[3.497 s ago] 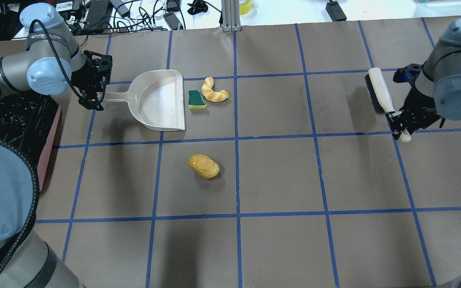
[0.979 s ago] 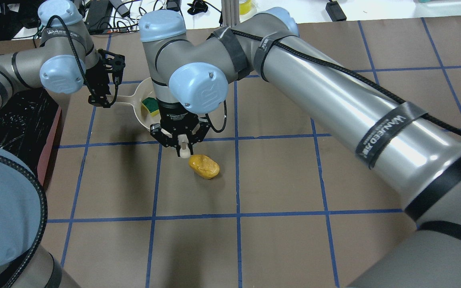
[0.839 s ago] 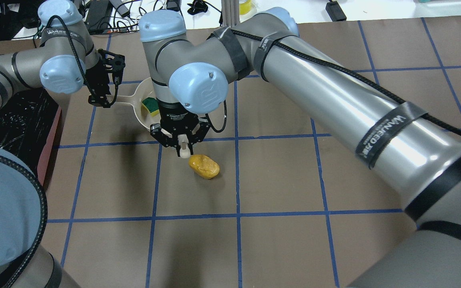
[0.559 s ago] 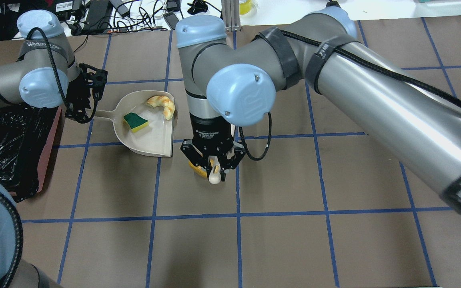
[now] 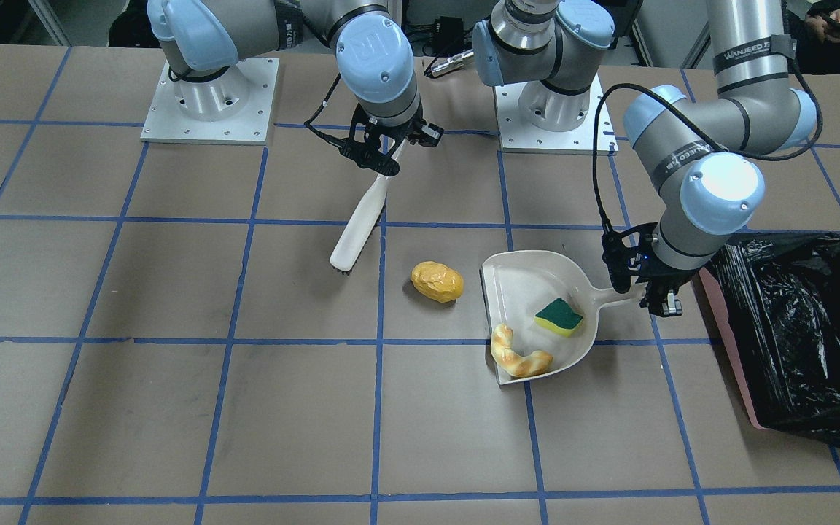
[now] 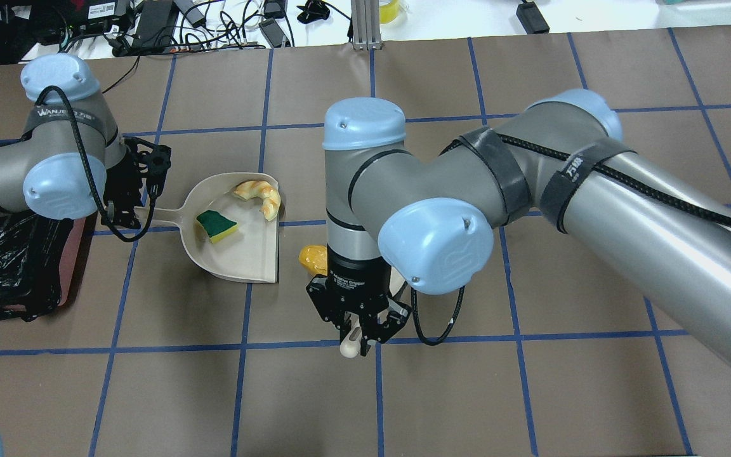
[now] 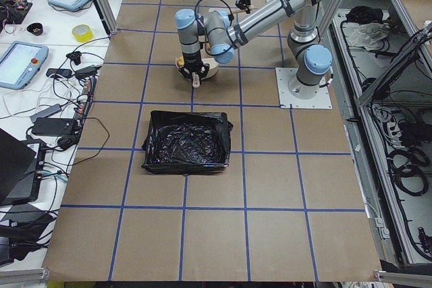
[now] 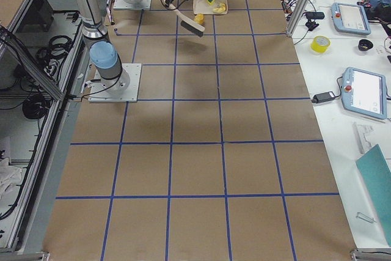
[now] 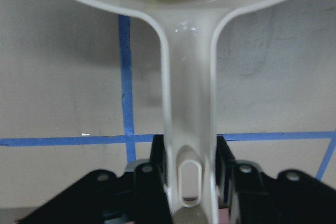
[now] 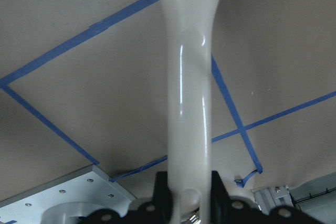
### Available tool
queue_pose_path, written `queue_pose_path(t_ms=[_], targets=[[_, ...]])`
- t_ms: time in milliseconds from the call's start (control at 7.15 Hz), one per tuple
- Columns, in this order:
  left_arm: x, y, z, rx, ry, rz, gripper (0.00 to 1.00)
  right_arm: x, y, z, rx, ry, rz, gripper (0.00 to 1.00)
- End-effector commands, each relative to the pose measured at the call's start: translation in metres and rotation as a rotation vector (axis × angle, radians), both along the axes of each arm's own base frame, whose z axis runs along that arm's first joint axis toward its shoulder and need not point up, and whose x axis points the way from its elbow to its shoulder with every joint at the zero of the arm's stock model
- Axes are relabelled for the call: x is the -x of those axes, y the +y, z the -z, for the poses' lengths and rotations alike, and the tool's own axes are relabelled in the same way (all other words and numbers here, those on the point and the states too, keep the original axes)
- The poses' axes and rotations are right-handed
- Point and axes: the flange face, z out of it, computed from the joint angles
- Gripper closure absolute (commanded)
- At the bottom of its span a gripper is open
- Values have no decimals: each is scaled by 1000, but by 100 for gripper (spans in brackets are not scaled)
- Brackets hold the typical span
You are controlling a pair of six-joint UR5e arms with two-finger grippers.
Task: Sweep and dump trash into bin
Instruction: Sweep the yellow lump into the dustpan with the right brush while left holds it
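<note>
1. The bin, pink and lined with a black bag, stands at the robot's left end of the table, just beyond the left arm; none of the trash is in it yet.
2. The dustpan lies flat, its straight open edge facing the robot's right; the left gripper pinches the handle end, jaws pressed on both sides.
3. The brush hangs slanted from the right gripper, whose jaws clamp the handle tip; its long axis runs away from the robot, bristle end lowest.
4. The potato-like lump sits on the table between the bristles and the pan's open edge, nearer the pan; the sweep likely runs toward the robot's left.
5. The croissant piece and the sponge already lie inside the pan.
</note>
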Motion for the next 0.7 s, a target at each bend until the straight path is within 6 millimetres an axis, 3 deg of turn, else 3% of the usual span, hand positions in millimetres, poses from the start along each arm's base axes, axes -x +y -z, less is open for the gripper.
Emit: queue_pose_path(t_ms=[0, 140, 559], targets=[[12, 33, -2, 8, -2, -13, 100, -41, -9, 41, 66, -80, -44, 96], [19, 41, -1, 7, 5, -22, 100, -59, -32, 56, 143, -146, -97, 96], [24, 40, -4, 26, 3, -24, 100, -140, -79, 46, 296, -381, -261, 96]])
